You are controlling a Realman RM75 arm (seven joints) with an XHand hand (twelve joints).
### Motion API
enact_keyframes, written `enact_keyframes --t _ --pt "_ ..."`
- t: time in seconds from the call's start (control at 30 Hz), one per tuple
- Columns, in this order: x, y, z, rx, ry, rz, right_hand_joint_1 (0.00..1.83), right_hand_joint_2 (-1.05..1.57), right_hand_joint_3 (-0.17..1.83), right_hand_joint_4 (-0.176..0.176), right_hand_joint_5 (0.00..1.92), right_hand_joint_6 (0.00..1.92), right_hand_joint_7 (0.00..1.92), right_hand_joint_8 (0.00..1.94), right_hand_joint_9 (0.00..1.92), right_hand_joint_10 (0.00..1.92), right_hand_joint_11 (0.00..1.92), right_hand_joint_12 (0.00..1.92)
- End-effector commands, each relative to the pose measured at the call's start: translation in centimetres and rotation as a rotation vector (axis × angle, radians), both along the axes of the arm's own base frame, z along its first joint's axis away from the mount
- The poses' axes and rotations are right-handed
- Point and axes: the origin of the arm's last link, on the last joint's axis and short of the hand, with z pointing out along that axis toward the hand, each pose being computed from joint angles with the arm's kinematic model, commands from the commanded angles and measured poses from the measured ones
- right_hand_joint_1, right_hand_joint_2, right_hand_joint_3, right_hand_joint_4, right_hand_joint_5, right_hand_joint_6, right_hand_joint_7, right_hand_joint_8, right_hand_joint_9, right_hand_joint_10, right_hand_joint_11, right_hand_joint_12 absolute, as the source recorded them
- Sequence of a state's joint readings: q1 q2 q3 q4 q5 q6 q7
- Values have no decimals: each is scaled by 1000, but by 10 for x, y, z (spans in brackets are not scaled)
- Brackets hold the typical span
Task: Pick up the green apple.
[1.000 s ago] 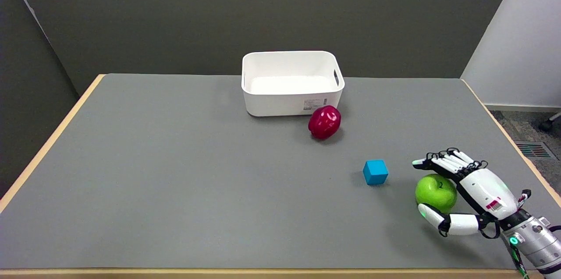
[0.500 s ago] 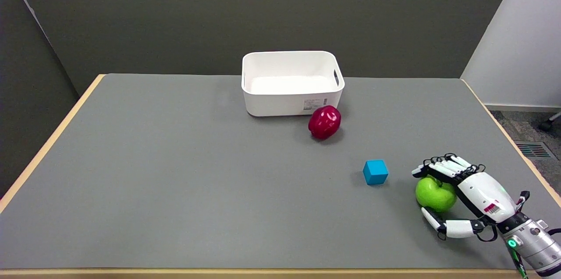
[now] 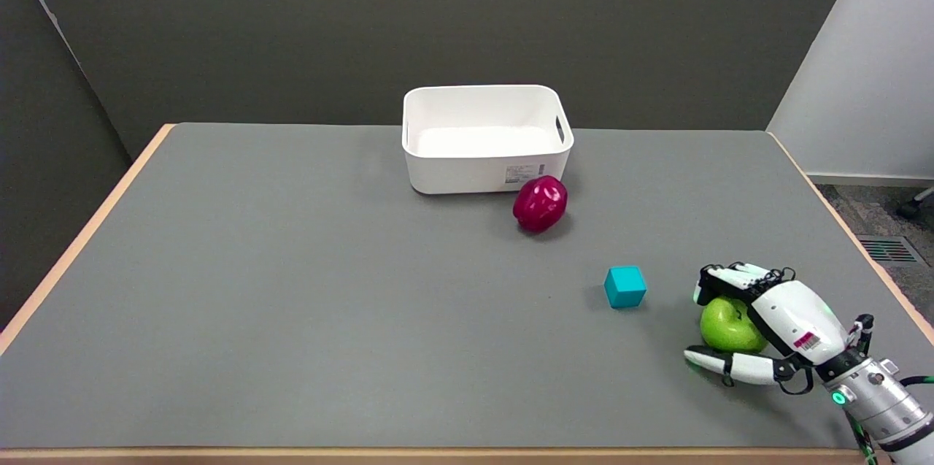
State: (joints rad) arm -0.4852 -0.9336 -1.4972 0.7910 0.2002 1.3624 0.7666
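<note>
The green apple rests on the grey table near its front right corner. My right hand comes in from the lower right and wraps around the apple. Its fingers curl over the apple's top and far side. The thumb stretches out to the left along the near side, low over the table. The palm hides the apple's right side.
A blue cube sits just left of the apple. A red apple lies further back, in front of a white bin. The table's right edge runs close behind the hand.
The fingers have curled down from spread above the apple onto its top. The thumb has dropped and flattened under its near side. The apple has shifted slightly right, towards the palm.
</note>
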Motion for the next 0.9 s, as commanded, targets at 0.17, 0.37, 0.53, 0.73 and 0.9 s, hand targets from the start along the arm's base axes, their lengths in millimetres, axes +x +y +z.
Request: enact_keyframes --t 0.17,0.37,0.53,0.73,0.9 --pt "70 -83 -11 99 30 301 1157 1185 182 -69 568 1587 833 1311 775 1308 584 1690" --pt "126 -136 -28 170 59 417 1159 1184 181 -70 570 1583 837 1310 781 1312 591 1694" --pt "176 -186 -48 191 84 475 1161 1174 199 -74 571 1581 841 1308 778 1324 587 1704" --pt "200 -247 -75 198 87 470 1159 1177 190 -70 579 1577 838 1299 765 1282 599 1675" --pt "216 -301 -98 201 52 463 1164 1139 244 -56 605 1564 857 1281 746 1274 586 1687"
